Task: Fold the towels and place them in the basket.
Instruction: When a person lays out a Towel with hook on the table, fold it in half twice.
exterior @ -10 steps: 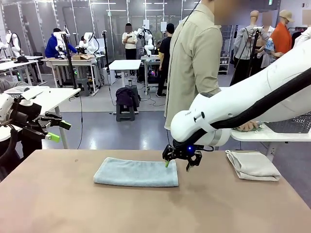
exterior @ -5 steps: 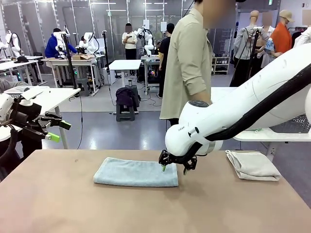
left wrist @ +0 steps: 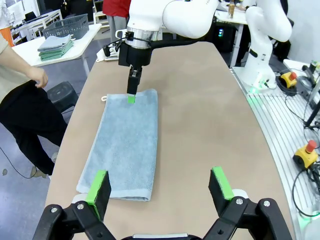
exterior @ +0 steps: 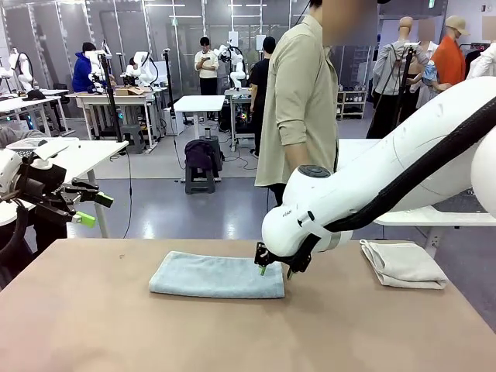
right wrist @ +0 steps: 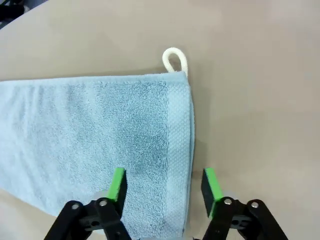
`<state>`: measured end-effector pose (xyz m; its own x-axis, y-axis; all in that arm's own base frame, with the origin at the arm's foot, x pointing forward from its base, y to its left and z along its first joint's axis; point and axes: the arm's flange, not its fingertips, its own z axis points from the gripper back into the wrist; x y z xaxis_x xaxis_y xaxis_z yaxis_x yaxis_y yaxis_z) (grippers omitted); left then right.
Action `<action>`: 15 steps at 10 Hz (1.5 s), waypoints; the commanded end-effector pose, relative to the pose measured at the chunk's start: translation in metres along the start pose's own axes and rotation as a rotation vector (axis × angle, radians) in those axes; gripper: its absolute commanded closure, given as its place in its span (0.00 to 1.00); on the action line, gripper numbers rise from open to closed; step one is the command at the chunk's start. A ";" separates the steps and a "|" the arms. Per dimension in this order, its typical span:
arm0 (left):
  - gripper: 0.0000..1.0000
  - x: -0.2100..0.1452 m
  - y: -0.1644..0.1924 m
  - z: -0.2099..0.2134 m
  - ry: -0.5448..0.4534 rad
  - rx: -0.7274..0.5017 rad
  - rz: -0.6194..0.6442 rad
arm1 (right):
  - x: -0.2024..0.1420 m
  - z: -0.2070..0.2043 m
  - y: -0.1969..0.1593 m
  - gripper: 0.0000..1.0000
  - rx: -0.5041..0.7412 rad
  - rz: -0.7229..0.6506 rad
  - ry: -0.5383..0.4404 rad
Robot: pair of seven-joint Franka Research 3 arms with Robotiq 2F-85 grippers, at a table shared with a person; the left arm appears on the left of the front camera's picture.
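Note:
A light blue towel (exterior: 217, 275) lies folded into a long strip on the brown table. My right gripper (exterior: 272, 268) is down at its right end. In the right wrist view the jaws (right wrist: 164, 184) straddle the short hemmed edge of the blue towel (right wrist: 95, 135): one green pad over the cloth, the other over bare table, a gap still between them. A white loop (right wrist: 175, 60) sticks out at the towel's corner. My left gripper (exterior: 87, 208) hangs open off the table's left side. A cream towel (exterior: 403, 263) lies folded at the right. The basket (left wrist: 65, 31) stands on a side table.
A person in a beige shirt (exterior: 298, 101) stands at the far side of the table, behind my right arm. Folded towels (left wrist: 55, 46) are stacked next to the basket on the white side table. Bare tabletop lies in front of the blue towel.
My right gripper has come down and slightly left onto the blue towel's right end, and its fingers have drawn closer together. The left arm has not moved.

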<state>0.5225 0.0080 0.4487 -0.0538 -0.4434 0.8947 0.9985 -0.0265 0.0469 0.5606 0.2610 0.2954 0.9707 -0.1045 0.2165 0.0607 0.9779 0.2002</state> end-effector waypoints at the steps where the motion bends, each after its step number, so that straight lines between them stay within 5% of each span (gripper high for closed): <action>1: 0.00 0.001 -0.005 0.000 0.004 0.004 -0.010 | 0.004 -0.007 0.015 0.40 -0.047 -0.046 -0.044; 2: 0.00 0.001 -0.005 0.000 0.004 0.004 -0.010 | 0.005 -0.009 0.015 0.57 -0.055 -0.047 -0.045; 5: 0.00 0.001 -0.005 0.000 0.004 0.004 -0.010 | 0.005 -0.011 0.016 0.80 -0.077 -0.052 -0.049; 6: 0.00 0.001 -0.005 0.000 0.004 0.004 -0.010 | 0.005 -0.011 0.016 0.97 -0.087 -0.053 -0.051; 15: 0.00 0.001 -0.005 0.000 0.004 0.004 -0.010 | 0.001 0.037 -0.028 1.00 -0.114 0.050 -0.048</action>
<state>0.5225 0.0081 0.4487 -0.0536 -0.4433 0.8947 0.9986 -0.0264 0.0468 0.5633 0.2370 0.3127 0.9627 -0.0910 0.2547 0.0634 0.9914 0.1142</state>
